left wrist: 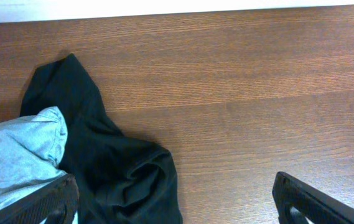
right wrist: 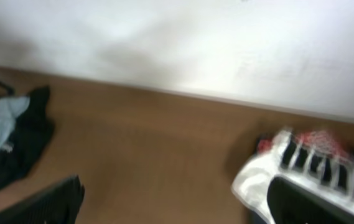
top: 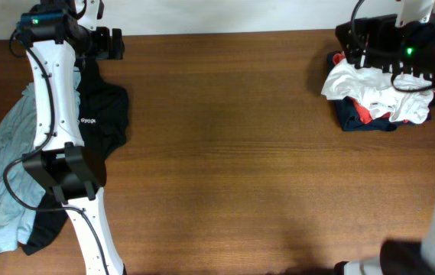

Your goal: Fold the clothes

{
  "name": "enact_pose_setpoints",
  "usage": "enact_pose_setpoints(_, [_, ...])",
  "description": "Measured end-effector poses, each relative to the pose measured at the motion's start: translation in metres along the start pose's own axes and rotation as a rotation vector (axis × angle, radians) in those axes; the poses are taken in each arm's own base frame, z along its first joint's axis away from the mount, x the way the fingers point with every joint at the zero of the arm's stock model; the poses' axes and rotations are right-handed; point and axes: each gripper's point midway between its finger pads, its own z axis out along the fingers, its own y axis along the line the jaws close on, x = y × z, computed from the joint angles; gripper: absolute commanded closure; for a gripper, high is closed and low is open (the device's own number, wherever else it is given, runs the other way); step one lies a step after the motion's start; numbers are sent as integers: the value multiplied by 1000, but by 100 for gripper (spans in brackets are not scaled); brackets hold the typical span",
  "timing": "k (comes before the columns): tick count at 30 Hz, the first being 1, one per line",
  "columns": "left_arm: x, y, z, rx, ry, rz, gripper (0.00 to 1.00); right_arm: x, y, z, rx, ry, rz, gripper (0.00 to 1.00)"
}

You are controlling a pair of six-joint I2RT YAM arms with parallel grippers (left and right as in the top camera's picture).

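A black garment (top: pixel 104 114) lies crumpled at the table's left, partly under a light blue garment (top: pixel 7 168). Both show in the left wrist view, the black one (left wrist: pixel 102 143) beside the blue one (left wrist: pixel 15 155). My left gripper (top: pixel 112 44) hovers over the black garment's far end, open and empty (left wrist: pixel 173 190). A pile of white, red and navy clothes (top: pixel 374 95) sits at the far right. My right gripper (top: pixel 352 44) is above the pile's left edge, open and empty (right wrist: pixel 173 193), with the white cloth (right wrist: pixel 257 180) by its right finger. That view is blurred.
The brown wooden table (top: pixel 240 153) runs between the two heaps. A white wall (right wrist: pixel 195 43) borders the far edge. The left arm reaches over the garments on the left, with cables along it.
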Motion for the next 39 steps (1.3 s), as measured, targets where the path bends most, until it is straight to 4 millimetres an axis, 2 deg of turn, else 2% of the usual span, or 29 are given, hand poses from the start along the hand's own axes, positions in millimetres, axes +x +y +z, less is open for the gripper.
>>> enact_pose_setpoints(3, [0,0,0,0,0,0,1,-18,12,-28,35,-150,-67,2])
enact_pose_setpoints(5, [0,0,0,0,1,0,1,-21,16,-50,68,-252,-96,1])
enact_pose_setpoints(7, [0,0,0,0,1,-1,1,-15,20,-68,92,-332,-117,1])
enact_pose_setpoints(10, [0,0,0,1,1,0,1,15,25,-78,109,-398,-136,1])
enact_pose_setpoints(13, [0,0,0,0,1,0,1,60,24,-68,117,-405,-134,1])
enact_pose_setpoints(16, [0,0,0,-1,1,0,1,116,22,-50,118,-402,-117,1])
enact_pose_setpoints(20, [0,0,0,0,1,0,1,181,20,-33,124,-423,-88,1])
enact_pose_setpoints(24, [0,0,0,0,1,0,1,233,14,-21,146,-487,0,1])
enact_pose_setpoints(28, [0,0,0,0,1,-1,1,282,6,1,159,-461,64,1])
enact_pose_setpoints(32, [0,0,0,0,0,0,1,312,1,14,170,-453,90,1])
enact_pose_setpoints(39, [0,0,0,0,1,-1,1,317,0,14,176,-493,96,1])
